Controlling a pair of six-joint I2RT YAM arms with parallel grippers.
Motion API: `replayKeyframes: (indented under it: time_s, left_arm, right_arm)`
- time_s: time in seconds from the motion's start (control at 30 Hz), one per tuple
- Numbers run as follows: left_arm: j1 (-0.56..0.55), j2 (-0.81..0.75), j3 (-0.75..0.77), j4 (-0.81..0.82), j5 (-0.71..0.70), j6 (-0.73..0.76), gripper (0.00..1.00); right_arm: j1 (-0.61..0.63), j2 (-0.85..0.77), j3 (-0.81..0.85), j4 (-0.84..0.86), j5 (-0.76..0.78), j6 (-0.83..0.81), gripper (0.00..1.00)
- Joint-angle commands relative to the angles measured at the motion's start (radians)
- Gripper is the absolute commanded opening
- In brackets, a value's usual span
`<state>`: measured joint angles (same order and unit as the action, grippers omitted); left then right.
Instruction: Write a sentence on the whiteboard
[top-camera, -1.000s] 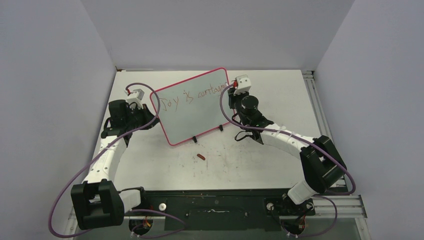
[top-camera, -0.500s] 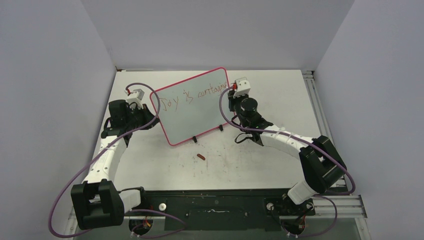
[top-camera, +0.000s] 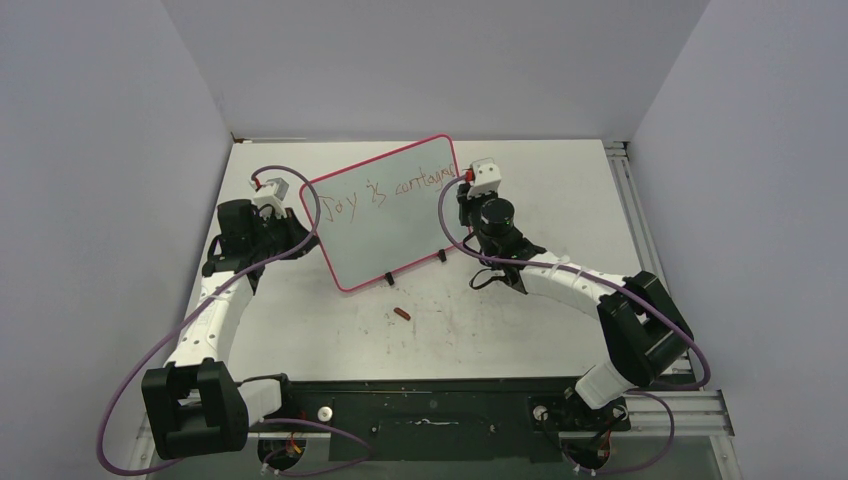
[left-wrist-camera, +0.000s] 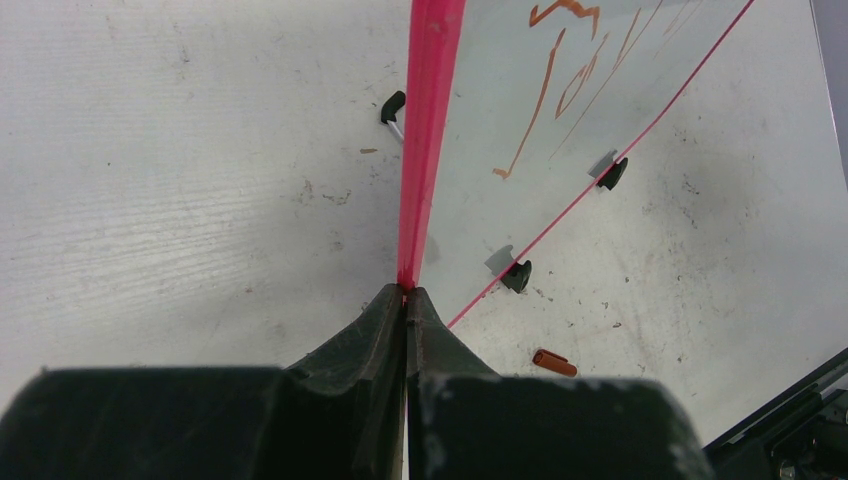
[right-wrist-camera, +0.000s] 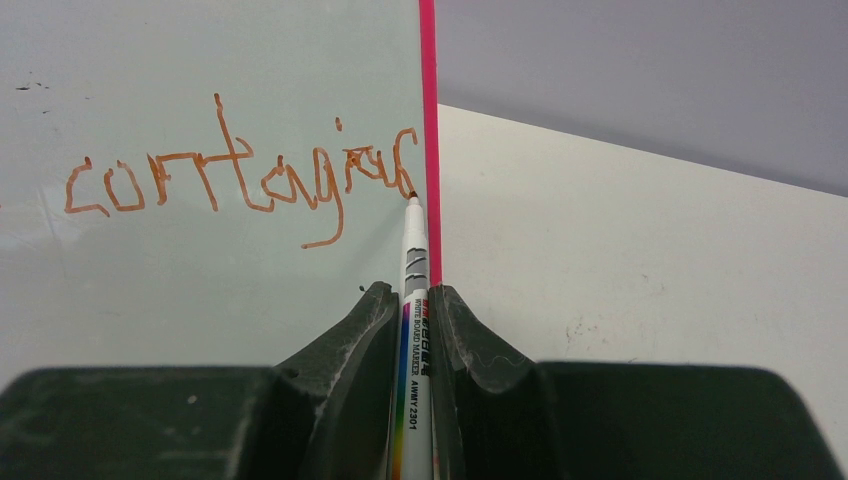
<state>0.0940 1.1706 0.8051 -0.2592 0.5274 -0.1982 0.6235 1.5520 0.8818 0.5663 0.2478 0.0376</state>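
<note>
A small reddish-brown marker cap (top-camera: 402, 314) lies on its side on the scuffed white tabletop (top-camera: 570, 190), just below the frame's centre. Plain grey walls (top-camera: 430, 60) enclose the table on three sides. A slotted metal rail (top-camera: 636, 225) runs along its right edge.

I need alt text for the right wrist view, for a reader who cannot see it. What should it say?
The right gripper is shut on a whiteboard marker, its tip at the end of orange-brown handwriting reading about "contagio" on the whiteboard, beside the board's pink frame. Beyond the frame are the white tabletop and a grey wall.
</note>
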Motion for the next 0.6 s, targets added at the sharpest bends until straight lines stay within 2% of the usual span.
replayKeyframes:
  time_s: [0.0, 0.57]
  left_arm:
    - [-0.009, -0.013, 0.04, 0.018, 0.016, 0.006, 0.0]
    - [-0.011, -0.015, 0.04, 0.019, 0.018, 0.005, 0.0]
  right_arm:
    - [0.004, -0.029, -0.013, 0.002, 0.013, 0.008, 0.05]
    - [0.029, -0.041, -0.026, 0.008, -0.024, -0.003, 0.05]
